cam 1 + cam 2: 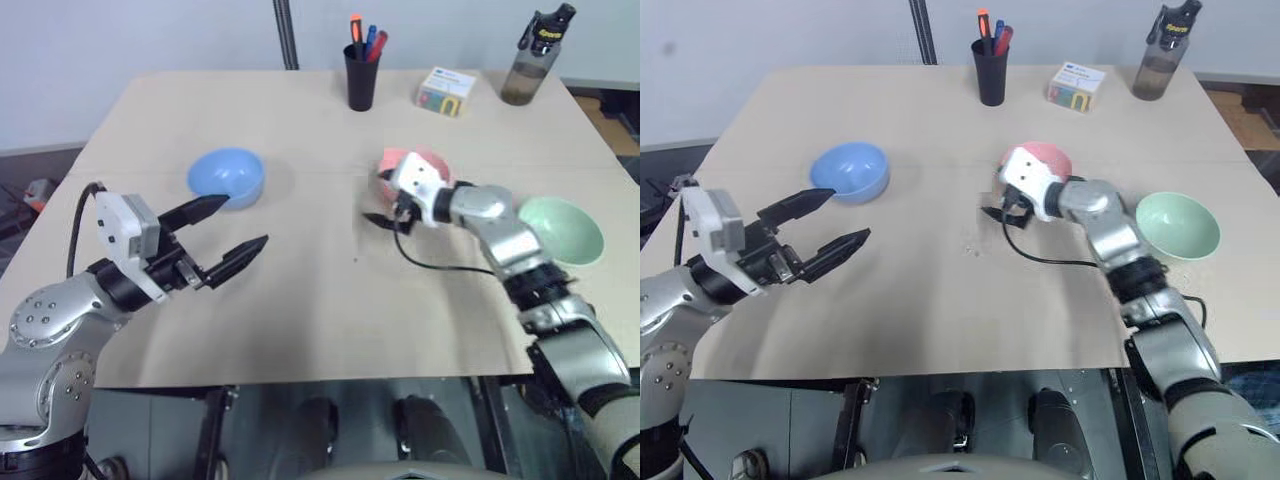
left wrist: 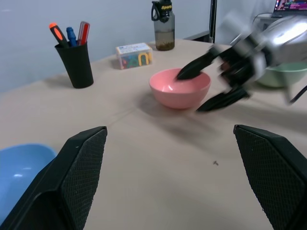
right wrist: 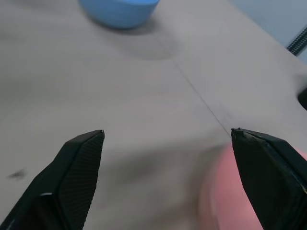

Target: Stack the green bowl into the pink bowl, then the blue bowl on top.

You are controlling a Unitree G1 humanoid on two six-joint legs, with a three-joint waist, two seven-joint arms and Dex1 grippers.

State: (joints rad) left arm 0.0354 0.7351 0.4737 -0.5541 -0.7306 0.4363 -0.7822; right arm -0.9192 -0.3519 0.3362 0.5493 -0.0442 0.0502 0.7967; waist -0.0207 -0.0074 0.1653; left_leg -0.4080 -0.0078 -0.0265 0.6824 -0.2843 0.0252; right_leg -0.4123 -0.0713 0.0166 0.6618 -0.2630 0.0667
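Nothing is stacked yet: the pink bowl [image 2: 180,87] sits near the middle of the counter [image 1: 300,320], the green bowl [image 1: 562,230] well to the right of it, the blue bowl [image 1: 226,177] well to the left of it, all three upright and apart.

The right gripper [image 2: 211,84] is at the pink bowl with its fingers parted and empty, one finger over the rim and the other outside the wall (whether either touches the bowl I cannot tell). The left gripper [image 1: 225,235] hangs wide open and empty, left of the pink bowl and just in front of the blue one.

If the pink bowl is being gripped, a firm pinch on its wall should keep this light, smooth bowl from sliding. It could then be steadied while the green bowl is lowered level into it
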